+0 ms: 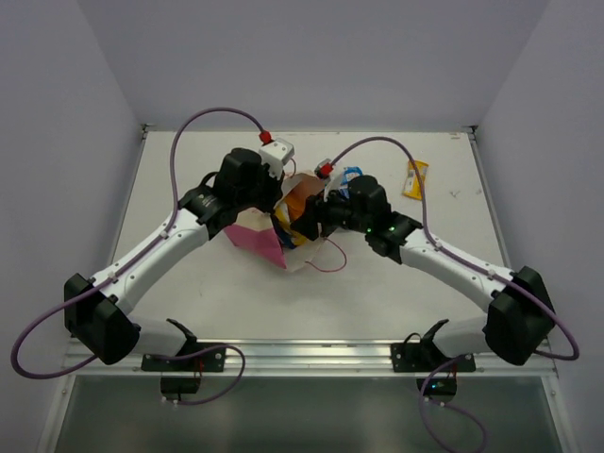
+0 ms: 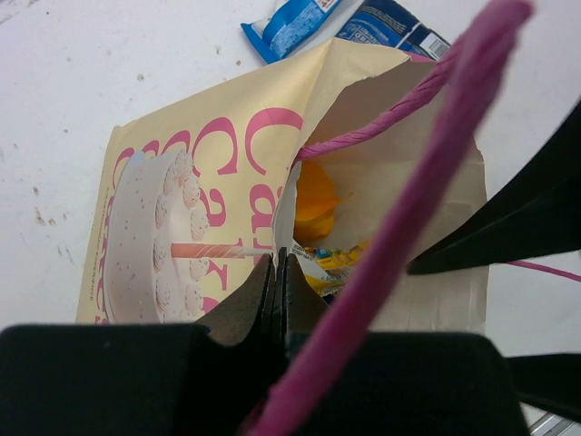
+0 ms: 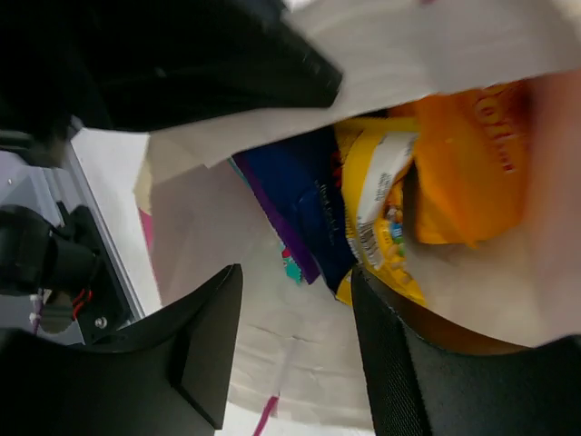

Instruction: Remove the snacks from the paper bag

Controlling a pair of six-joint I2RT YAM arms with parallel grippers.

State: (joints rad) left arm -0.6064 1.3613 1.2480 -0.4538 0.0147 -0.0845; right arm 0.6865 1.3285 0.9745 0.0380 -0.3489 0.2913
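The paper bag (image 1: 253, 238) lies tipped on the table's middle, its mouth facing right. My left gripper (image 2: 277, 272) is shut on the torn rim of the bag (image 2: 182, 154), beside the cake picture. A pink cord handle (image 2: 436, 173) crosses that view. My right gripper (image 3: 295, 336) is open at the bag's mouth, with only the pale inner wall (image 3: 300, 372) between its fingers. Inside lie an orange packet (image 3: 463, 173), a yellow packet (image 3: 381, 209) next to the right finger, a dark blue-purple packet (image 3: 300, 200) and a teal bit (image 3: 292, 266).
Two blue-and-white packets (image 2: 290, 23) (image 2: 390, 23) lie on the table just right of the bag, toward the back. A yellow packet (image 1: 415, 178) rests at the back right. Both arms' cables (image 1: 217, 113) arc over the back of the table. White walls close in the sides.
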